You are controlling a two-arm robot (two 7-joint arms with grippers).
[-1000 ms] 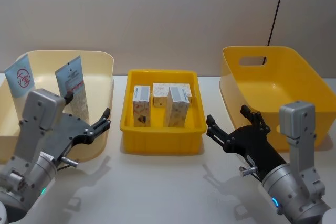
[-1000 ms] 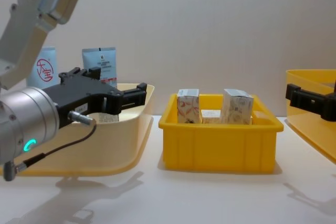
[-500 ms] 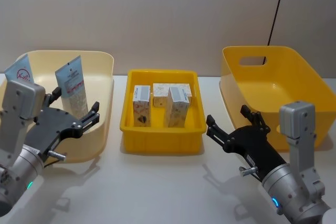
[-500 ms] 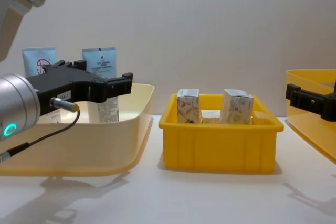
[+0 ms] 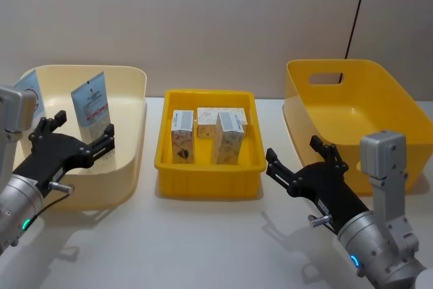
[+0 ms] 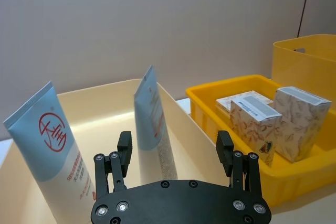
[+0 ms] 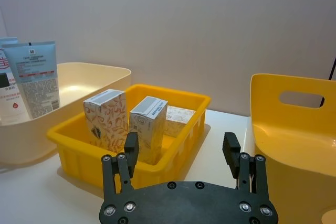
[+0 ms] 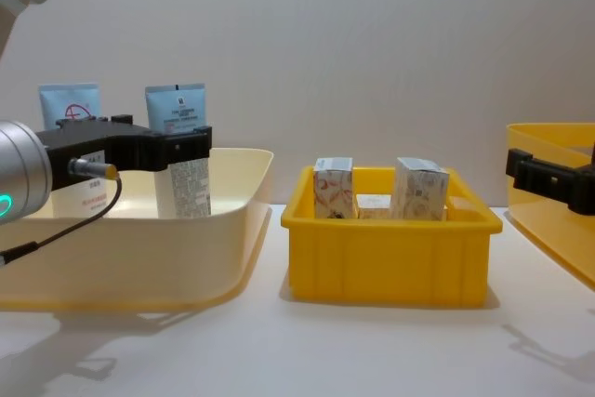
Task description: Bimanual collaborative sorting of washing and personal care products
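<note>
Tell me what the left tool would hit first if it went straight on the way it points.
Most likely the blue-grey tube standing in the cream bin: in the left wrist view it stands ahead, roughly centred in the gap of the open left tool. How far ahead is hard to judge.

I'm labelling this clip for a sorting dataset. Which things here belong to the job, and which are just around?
Job: pale-blue tube with red logo, blue-grey pouch, three patterned cartons, left gripper open at the pale bin, right gripper open beside the yellow tray.
Just around: pale bin, yellow tray, deep yellow bin.
</note>
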